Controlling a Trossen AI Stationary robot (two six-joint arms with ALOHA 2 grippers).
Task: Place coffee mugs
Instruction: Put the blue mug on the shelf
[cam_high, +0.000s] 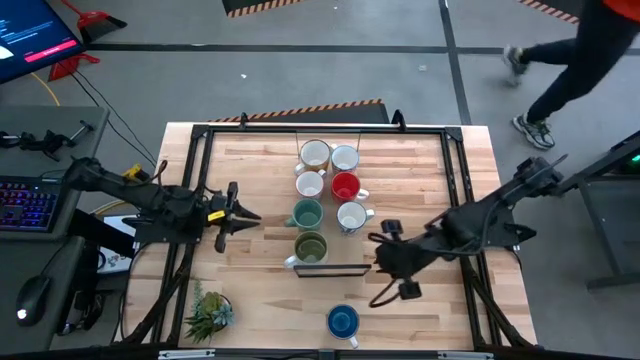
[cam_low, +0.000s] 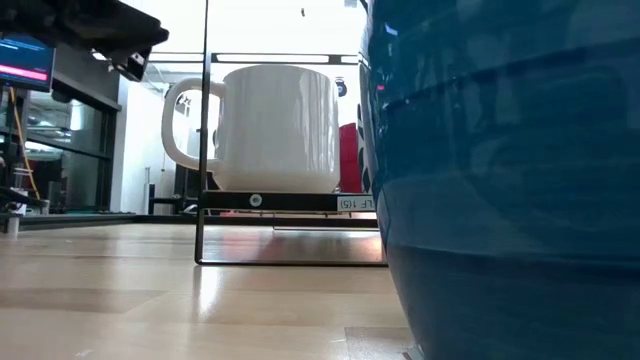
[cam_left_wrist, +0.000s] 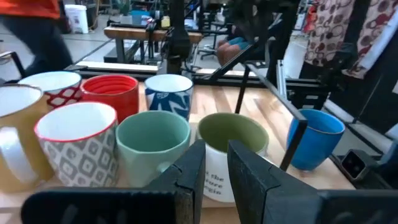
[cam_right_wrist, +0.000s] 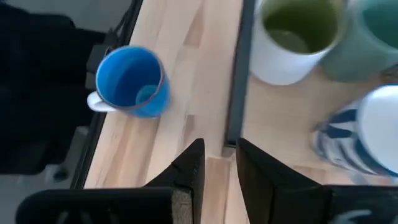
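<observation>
Seven coffee mugs stand upright in two rows at the table's middle: cream (cam_high: 315, 153), white (cam_high: 345, 157), patterned white (cam_high: 310, 183), red (cam_high: 345, 186), teal (cam_high: 307, 213), blue-patterned white (cam_high: 351, 216) and olive-lined (cam_high: 310, 247). A blue mug (cam_high: 343, 321) stands alone near the front edge. My left gripper (cam_high: 250, 215) hovers left of the teal mug, pointing at the rows, fingers (cam_left_wrist: 186, 180) a narrow gap apart with nothing between. My right gripper (cam_right_wrist: 217, 180) hangs over the black bar (cam_right_wrist: 239, 74), narrowly open and holding nothing.
A thin black metal frame (cam_high: 330, 268) stands between the olive-lined mug and the blue mug. A small potted plant (cam_high: 208, 312) sits at the front left corner. A person (cam_high: 570, 60) walks beyond the table's far right. Bare wood lies left and right of the rows.
</observation>
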